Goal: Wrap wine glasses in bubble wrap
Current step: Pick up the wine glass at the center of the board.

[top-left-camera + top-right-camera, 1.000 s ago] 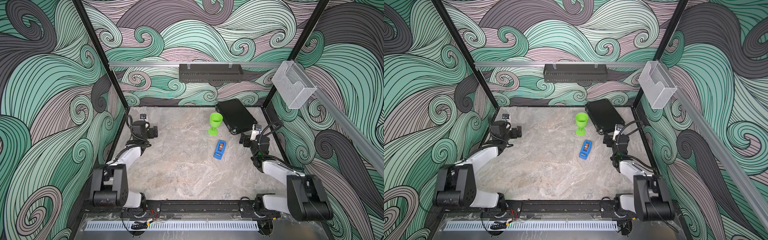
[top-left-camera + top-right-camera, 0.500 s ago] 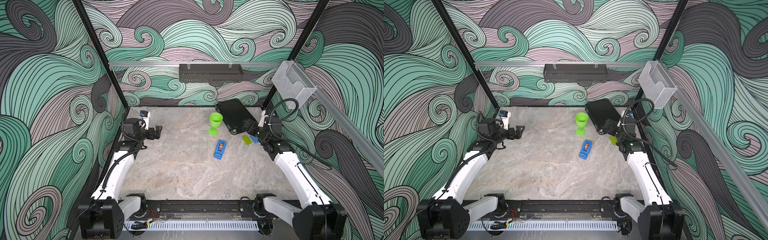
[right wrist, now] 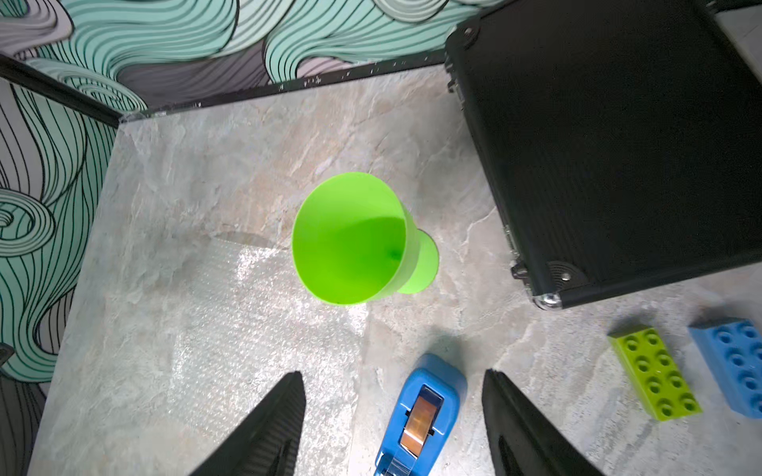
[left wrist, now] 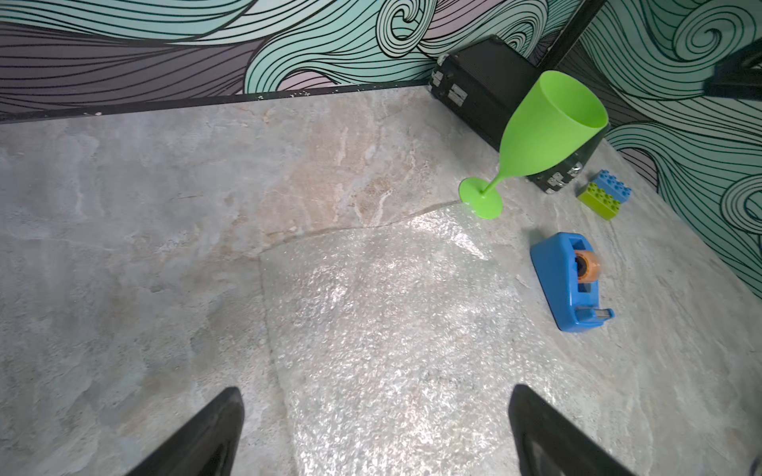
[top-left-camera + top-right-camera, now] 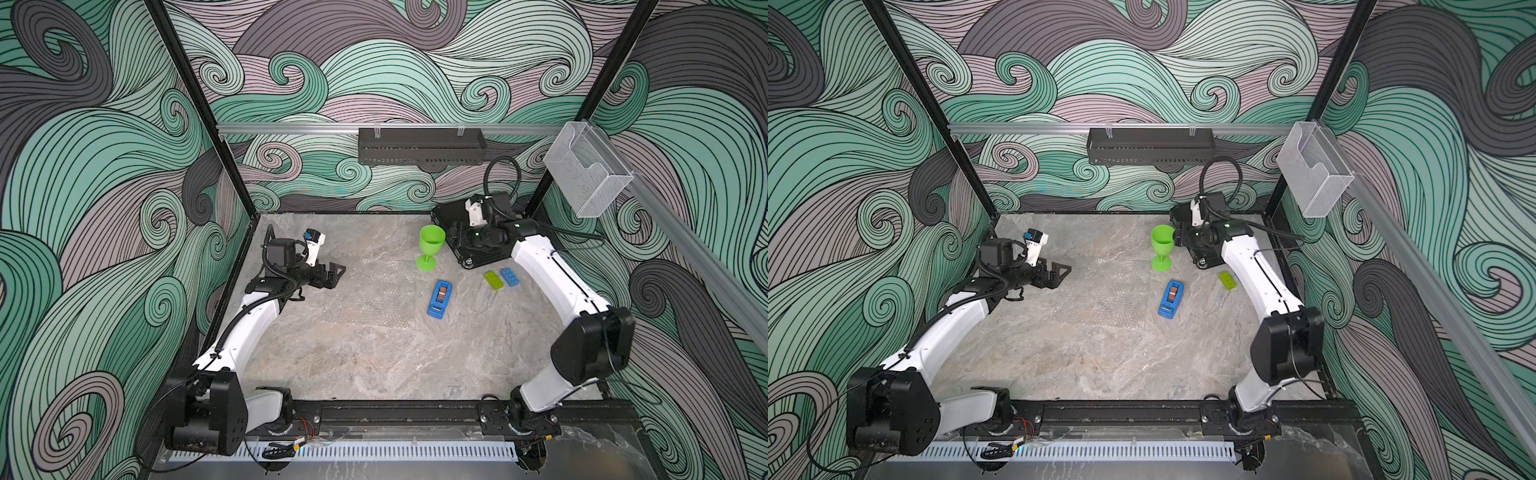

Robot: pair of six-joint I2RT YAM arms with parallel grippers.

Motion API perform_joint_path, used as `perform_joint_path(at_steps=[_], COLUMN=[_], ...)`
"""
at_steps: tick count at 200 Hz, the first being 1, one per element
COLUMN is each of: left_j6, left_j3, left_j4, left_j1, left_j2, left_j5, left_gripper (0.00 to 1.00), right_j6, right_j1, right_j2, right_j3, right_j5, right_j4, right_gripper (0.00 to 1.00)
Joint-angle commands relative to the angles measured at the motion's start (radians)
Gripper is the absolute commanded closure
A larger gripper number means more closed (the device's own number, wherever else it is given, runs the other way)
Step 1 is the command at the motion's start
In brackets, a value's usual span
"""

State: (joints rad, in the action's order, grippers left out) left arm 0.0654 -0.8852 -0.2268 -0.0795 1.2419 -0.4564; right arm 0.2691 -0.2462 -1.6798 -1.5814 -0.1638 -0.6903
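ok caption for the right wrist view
Open right tool facing upright green goblet beside bubble wrap and blue tape dispenser

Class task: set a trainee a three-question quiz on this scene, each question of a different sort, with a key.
1. True or false: the goblet lies on its side.
2. What lies flat in front of the left gripper? A. bubble wrap B. a towel C. a newspaper
3. What colours are the two bricks beside the black case?

Key
1. False: it stands upright on its foot.
2. A
3. Green and blue.
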Motion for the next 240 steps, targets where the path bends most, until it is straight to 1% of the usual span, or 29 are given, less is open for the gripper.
perform_joint_path(at_steps=[1,10,21,51,68,98,135,160,196,225,240], left_j6=[0.024,0.026,0.027,0.039,0.049,0.06,0.063,0.068,0.079,0.091,0.096], left_j3=[-0.015,-0.011,-0.011,-0.018,-0.019,-0.023,-0.031,-0.042,-0.096,-0.163,-0.187], left_j4=[-0.02,-0.017,-0.015,-0.022,-0.026,-0.037,-0.047,-0.061,-0.106,-0.166,-0.182], left_j1=[-0.003,-0.004,-0.007,-0.012,-0.015,-0.022,-0.031,-0.033,-0.044,-0.065,-0.082], left_j2=[0.008,0.01,0.012,0.019,0.021,0.019,0.008,-0.003,-0.013,-0.013,-0.006], left_j5=[-0.054,-0.062,-0.069,-0.082,-0.089,-0.097,-0.097,-0.106,-0.141,-0.22,-0.264], left_gripper=[0.01,0.01,0.01,0.01,0.02,0.03,0.03,0.04,0.07,0.11,0.14], right_j6=[-0.03,-0.029,-0.024,-0.03,-0.031,-0.029,-0.021,-0.024,-0.031,-0.04,-0.048], right_j1=[-0.015,-0.017,-0.017,-0.019,-0.019,-0.019,-0.018,-0.018,-0.018,-0.022,-0.031], right_j2=[-0.064,-0.095,-0.14,-0.277,-0.326,-0.347,-0.353,-0.329,-0.227,-0.128,-0.088], right_j3=[-0.093,-0.126,-0.166,-0.311,-0.363,-0.39,-0.407,-0.428,-0.431,-0.404,-0.379], right_j5=[-0.019,-0.012,-0.006,0.013,0.024,0.057,0.095,0.115,0.1,0.024,-0.057], right_j4=[-0.116,-0.133,-0.154,-0.253,-0.288,-0.301,-0.318,-0.348,-0.397,-0.459,-0.483], right_gripper=[0.28,0.29,0.32,0.47,0.55,0.69,0.88,1.0,1.0,1.0,1.0])
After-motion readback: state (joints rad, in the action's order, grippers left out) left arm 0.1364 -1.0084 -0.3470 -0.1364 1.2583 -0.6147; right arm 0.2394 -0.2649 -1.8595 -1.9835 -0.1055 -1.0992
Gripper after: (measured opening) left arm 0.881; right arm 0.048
